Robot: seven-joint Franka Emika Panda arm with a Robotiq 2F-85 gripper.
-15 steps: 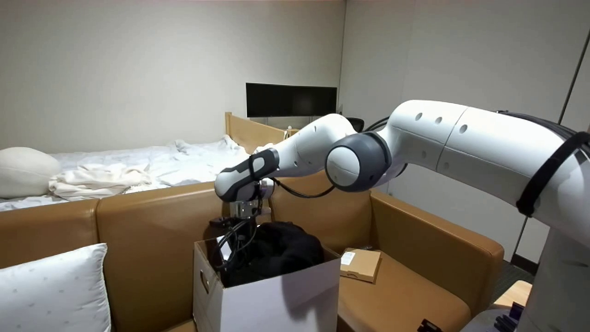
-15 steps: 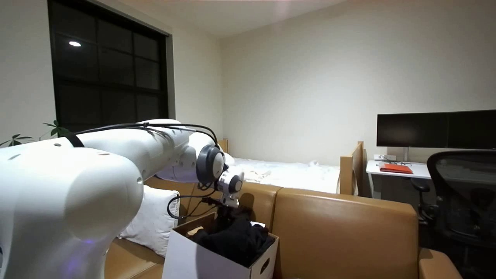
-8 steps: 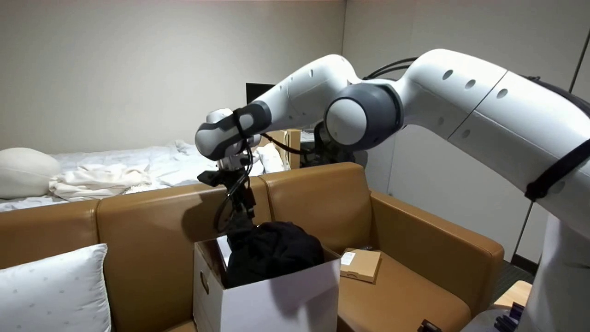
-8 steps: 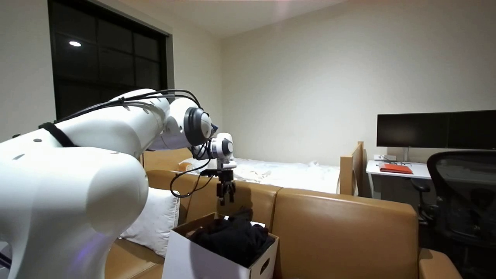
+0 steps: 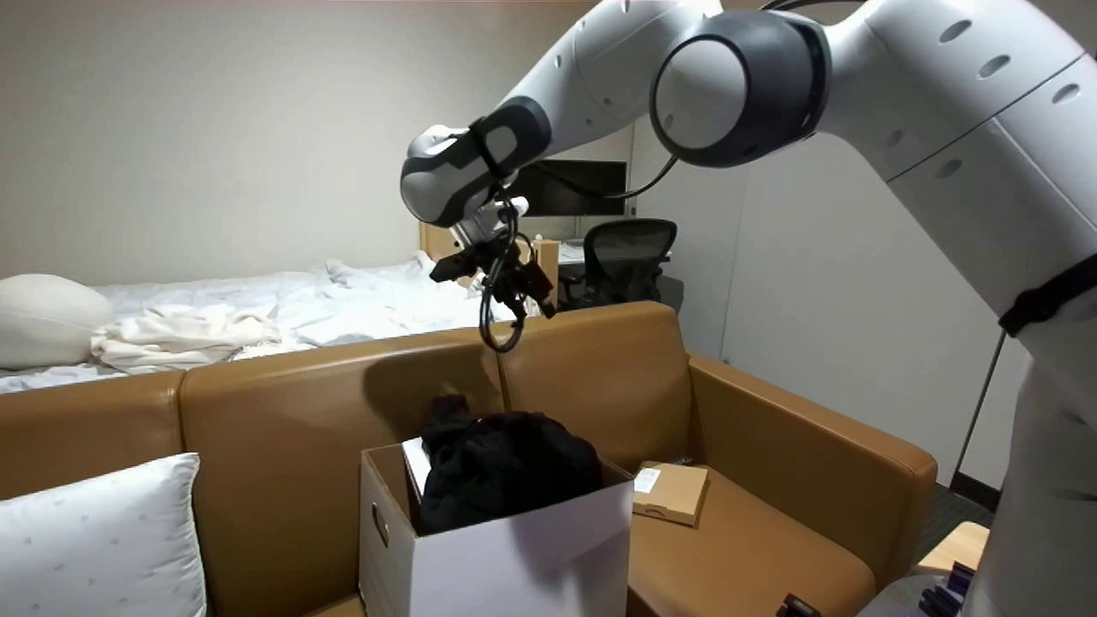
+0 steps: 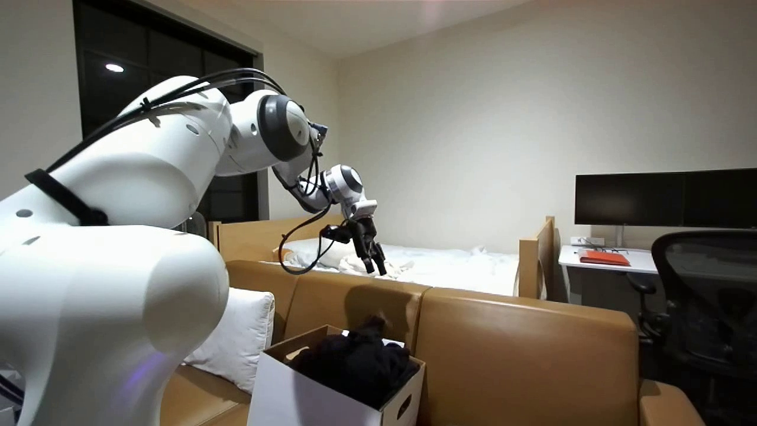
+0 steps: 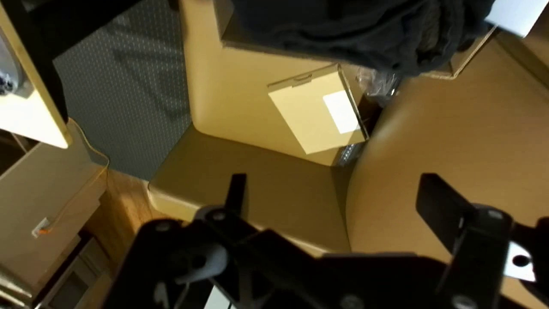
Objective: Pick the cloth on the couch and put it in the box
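Tan-brown leather covers the couch (image 5: 754,548), whose backrest (image 6: 526,349) shows in both exterior views. Behind it is the bed (image 6: 529,269), spread with rumpled white sheets (image 5: 368,300). White and grey, the arm (image 6: 171,154) reaches out over the couch. In front of the backrest stands the white-sided box (image 5: 514,561), open-topped, its base out of frame. Inside it the black cloth (image 5: 510,471) lies heaped high, one end poking up on the backrest side. A pale pillow (image 5: 103,544) stands on the couch, apart from the box. Higher than box and cloth, apart from both, hangs the pincer (image 7: 334,186); the wrist view shows its jaws spread wide. Flat on the couch, near the box, is a tan carton (image 7: 306,116) bearing a white label (image 7: 342,111).
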